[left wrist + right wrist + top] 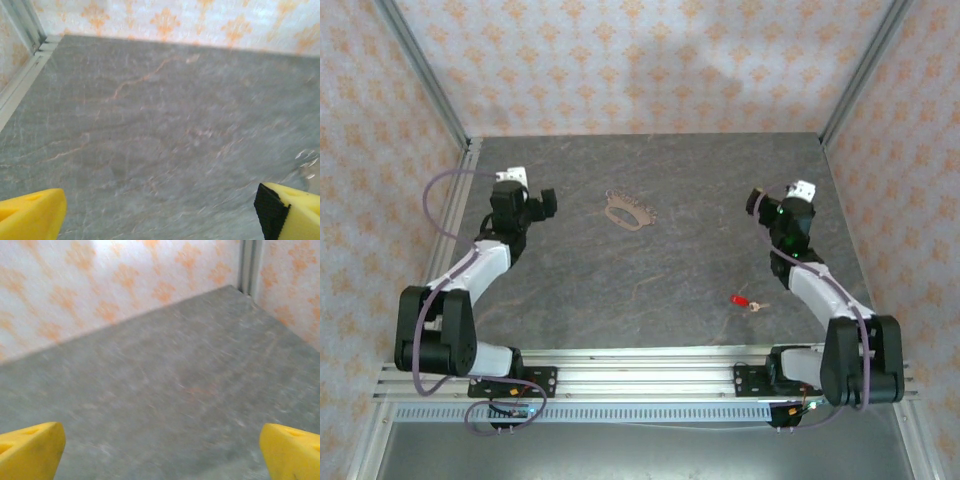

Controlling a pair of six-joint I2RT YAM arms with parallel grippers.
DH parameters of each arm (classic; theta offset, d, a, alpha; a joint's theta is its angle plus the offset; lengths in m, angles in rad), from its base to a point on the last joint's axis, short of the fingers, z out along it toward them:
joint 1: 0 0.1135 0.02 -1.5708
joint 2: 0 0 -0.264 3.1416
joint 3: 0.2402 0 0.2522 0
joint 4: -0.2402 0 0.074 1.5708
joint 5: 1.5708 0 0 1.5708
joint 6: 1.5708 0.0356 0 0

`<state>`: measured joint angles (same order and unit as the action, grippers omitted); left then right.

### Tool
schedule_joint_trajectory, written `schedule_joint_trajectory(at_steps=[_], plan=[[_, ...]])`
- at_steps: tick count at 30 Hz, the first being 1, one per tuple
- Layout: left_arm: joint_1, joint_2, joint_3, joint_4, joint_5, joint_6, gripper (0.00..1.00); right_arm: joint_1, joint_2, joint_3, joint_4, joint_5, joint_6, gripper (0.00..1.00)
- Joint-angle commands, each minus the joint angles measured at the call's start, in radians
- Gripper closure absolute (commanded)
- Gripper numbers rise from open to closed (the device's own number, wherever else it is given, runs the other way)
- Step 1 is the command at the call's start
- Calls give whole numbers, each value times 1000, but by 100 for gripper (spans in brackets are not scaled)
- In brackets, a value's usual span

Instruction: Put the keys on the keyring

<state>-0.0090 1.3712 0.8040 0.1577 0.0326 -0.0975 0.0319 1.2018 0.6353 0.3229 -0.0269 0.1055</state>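
Top external: left gripper, right gripper gape empty; keyring central; key nearer front.

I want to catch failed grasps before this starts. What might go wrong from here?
The red key is tiny and lies flat, so the open right end effector may slip off it or push it away. The keyring is a flat loop, so the left end effector may only drag it.
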Motion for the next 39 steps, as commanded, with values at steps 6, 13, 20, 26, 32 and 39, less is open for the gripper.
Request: schedule_joint_trajectory(at_steps=[6,13,20,26,32,39], plan=[[-63,-131,67,-369,163,-305,2,85,-14,76,-298,-299,235,13],[-195,-224,-9,-395,167,-430,2,339,125,166,-418,-255,302,28],[-304,-168,-2,-379,161,-505,2,503,329,326,-471,-237,325,35],[-354,-75,56,-377,148,-519,2,531,481,443,-493,-245,311,43],[-359,-31,104,-362,139,-520,2,531,595,524,-505,-240,304,51],[-359,23,136,-315,162,-535,2,532,696,584,-503,-257,312,61]])
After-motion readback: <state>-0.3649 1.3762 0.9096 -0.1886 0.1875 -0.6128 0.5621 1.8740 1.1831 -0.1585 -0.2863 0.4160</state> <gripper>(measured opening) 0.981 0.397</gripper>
